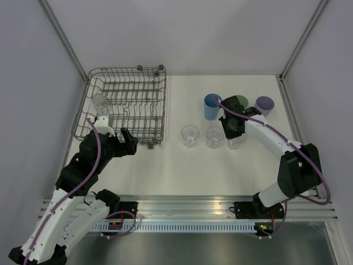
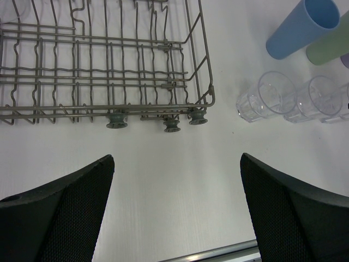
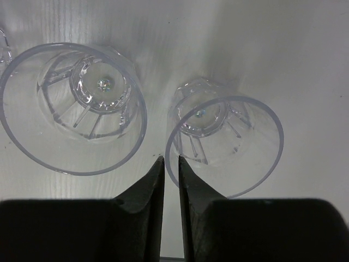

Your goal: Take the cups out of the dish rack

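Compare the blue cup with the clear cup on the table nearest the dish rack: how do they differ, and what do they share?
The blue cup is opaque; the clear cup is see-through. The blue cup looks taller than the clear cup. The blue cup stands in the far row, the clear cup in the nearer row. Both stand upright, mouths up, on the table, outside the dish rack.

White desk (image 1: 220, 165), seen from above my arms: on my left, toward the rear, the grey wire dish rack (image 1: 164, 107) stands on its feet. To my right stand a blue cup (image 1: 212, 106), green cup (image 1: 241, 101) and purple cup (image 1: 265, 104). Nearer me stand the left clear tumbler (image 1: 190, 136), middle clear tumbler (image 1: 214, 137) and right clear tumbler (image 1: 237, 143), upright in a row.
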Robot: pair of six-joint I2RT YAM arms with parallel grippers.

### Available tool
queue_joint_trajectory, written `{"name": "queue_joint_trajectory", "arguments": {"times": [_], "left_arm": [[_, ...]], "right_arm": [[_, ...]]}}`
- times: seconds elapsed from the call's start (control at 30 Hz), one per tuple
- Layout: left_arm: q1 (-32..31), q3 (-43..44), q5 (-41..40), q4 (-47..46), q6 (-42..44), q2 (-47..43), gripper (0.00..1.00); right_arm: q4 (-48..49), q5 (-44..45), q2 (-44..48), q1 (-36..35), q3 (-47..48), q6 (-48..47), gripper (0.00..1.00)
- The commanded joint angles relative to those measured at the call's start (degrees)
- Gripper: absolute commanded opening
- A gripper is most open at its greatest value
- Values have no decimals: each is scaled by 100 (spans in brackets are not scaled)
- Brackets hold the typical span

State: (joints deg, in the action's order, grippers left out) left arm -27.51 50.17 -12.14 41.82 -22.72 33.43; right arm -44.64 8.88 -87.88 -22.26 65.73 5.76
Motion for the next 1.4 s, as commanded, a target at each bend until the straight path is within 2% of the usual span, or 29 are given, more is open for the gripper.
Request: {"name": "queue_joint_trajectory", "arguments": {"times": [0.0, 0.07, 0.23, 0.27, 0.3, 0.33, 0.57, 0.63, 0.73, 0.8, 0.9, 1.03, 1.2, 1.33, 1.37], "left_arm": [[-9, -8, -104, -183, 216, -3, 100], [-9, 80, -165, -122, 146, 102, 100], [-9, 431, -666, 150, -364, 480, 100], [-9, 562, -762, 194, -460, 628, 100], [-9, 625, -1007, 264, -679, 699, 100], [-9, 686, -1149, 300, -785, 787, 100], [35, 1449, -2396, 405, -1577, 1999, 100], [157, 1740, -2512, 423, -1875, 2535, 100], [473, 2118, -2512, 388, -2157, 3228, 100], [737, 2321, -2390, 344, -2228, 3563, 100], [1431, 2629, -2056, 134, -2246, 4118, 100], [2037, 2936, -2029, -218, -2096, 4855, 100], [2565, 3103, -1915, -947, -1850, 5577, 100], [2733, 3279, -1635, -1448, -1439, 6087, 100], [2977, 3288, -1564, -1579, -1359, 6236, 100]], "right_arm": [[-219, 26, 384, 11, 325, -5, 22], [-290, 17, 525, 20, 396, 13, 28], [-370, -80, 1184, 20, 633, 48, 32], [-352, -71, 1281, 20, 651, 57, 37], [-274, -62, 1499, 20, 660, 100, 48], [-212, -54, 1615, 11, 643, 110, 97], [543, -317, 2774, 20, 55, 250, 98], [877, -475, 2986, 11, -104, 303, 98], [1457, -1106, 3443, 11, -499, 478, 98], [1974, -2054, 3742, 20, -833, 610, 98], [2493, -2898, 3980, 20, -1176, 988, 98], [2601, -3261, 3963, 20, -1326, 1094, 98], [3215, -3893, 3954, 20, -1678, 1436, 98], [3401, -3843, 3770, 11, -1854, 1463, 98], [3357, -3781, 3717, 11, -1854, 1463, 98]]}}
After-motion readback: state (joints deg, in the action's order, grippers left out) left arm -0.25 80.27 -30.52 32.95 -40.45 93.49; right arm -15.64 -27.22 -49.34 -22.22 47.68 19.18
